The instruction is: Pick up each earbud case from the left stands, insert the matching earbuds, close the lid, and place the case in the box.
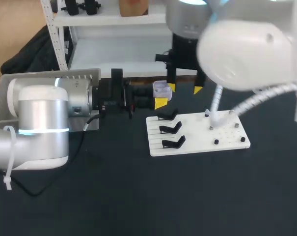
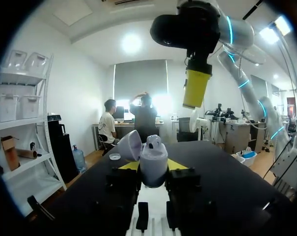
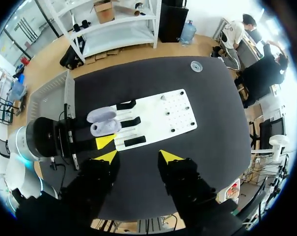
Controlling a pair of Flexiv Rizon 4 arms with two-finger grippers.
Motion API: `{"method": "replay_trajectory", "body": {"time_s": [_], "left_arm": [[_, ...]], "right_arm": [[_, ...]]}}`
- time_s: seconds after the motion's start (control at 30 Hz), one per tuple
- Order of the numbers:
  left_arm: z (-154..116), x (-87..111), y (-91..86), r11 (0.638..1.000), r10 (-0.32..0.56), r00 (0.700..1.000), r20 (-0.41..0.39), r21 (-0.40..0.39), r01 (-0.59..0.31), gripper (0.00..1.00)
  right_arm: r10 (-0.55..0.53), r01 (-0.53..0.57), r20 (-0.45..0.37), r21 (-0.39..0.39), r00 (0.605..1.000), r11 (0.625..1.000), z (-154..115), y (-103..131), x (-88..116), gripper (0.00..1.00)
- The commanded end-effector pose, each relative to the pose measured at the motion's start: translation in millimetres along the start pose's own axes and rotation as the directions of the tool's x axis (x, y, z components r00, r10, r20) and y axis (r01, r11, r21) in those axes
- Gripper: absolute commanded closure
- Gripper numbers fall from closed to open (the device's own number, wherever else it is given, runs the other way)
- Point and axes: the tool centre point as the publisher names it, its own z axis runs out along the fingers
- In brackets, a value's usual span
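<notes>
**Open earbud case clamped in the left pincer, right pincer slack above it**

The left pincer (image 2: 153,166) was clenched on the earbud case (image 2: 153,164). Its two yellow tips pressed the pale lavender body from opposite sides. The case stood upright between the fingers, with its lid (image 2: 130,145) swung open and leaning off to one side. Something pale with a dark spot sat at the mouth of the case, but I could not tell whether it was a seated earbud.

From overhead, the left arm reached in level over the table. It held the case (image 1: 161,89) off the surface, just beyond the near corner of the white board (image 1: 197,145). Ahead of this pincer and lower down stood three black stands (image 1: 169,116) in a row on the board, none with a case on it.

The right pincer (image 3: 138,156) hung from above with its fingers released and spread, nothing between them. In its own view the case (image 3: 105,128) lay ahead of its fingertips, with the left arm's yellow tip just beside it. One yellow finger (image 2: 195,88) of the right pincer hung above the held case, apart from it.

Beyond the stands, the pegged half of the board carried a few small dark pieces (image 1: 216,141), too small to make out. The grey box (image 3: 49,98) sat behind the left pincer, alongside its arm.
</notes>
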Motion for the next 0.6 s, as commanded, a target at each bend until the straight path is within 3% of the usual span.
{"method": "replay_trajectory", "body": {"time_s": [0.03,0.07,0.1,0.13,0.6], "left_arm": [[0.2,0.3,-1.3,1.0,0.001,1.0,0.002,-0.005,-0.001,1.0],[0.2,0.3,-1.3,1.0,0.001,1.0,0.002,-0.005,-0.001,1.0],[0.2,0.3,-1.3,1.0,0.001,1.0,0.002,-0.005,-0.001,1.0],[0.2,0.3,-1.3,1.0,0.001,1.0,0.002,-0.005,-0.001,1.0],[0.2,0.3,-1.3,1.0,0.001,1.0,0.002,-0.005,-0.001,1.0]], "right_arm": [[0.022,-0.006,0.151,-0.105,0.988,0.994,7.4,-16.8,1.0,0.51],[0.043,-0.029,0.153,-0.096,0.987,0.995,9.8,-19.2,-0.6,0.47],[0.043,-0.029,0.153,-0.096,0.987,0.995,9.8,-19.2,-0.6,0.11],[0.043,-0.029,0.153,-0.096,0.987,0.995,9.8,-19.2,-0.6,0.0],[0.043,-0.029,0.153,-0.096,0.987,0.995,9.8,-19.2,-0.6,0.0]]}}
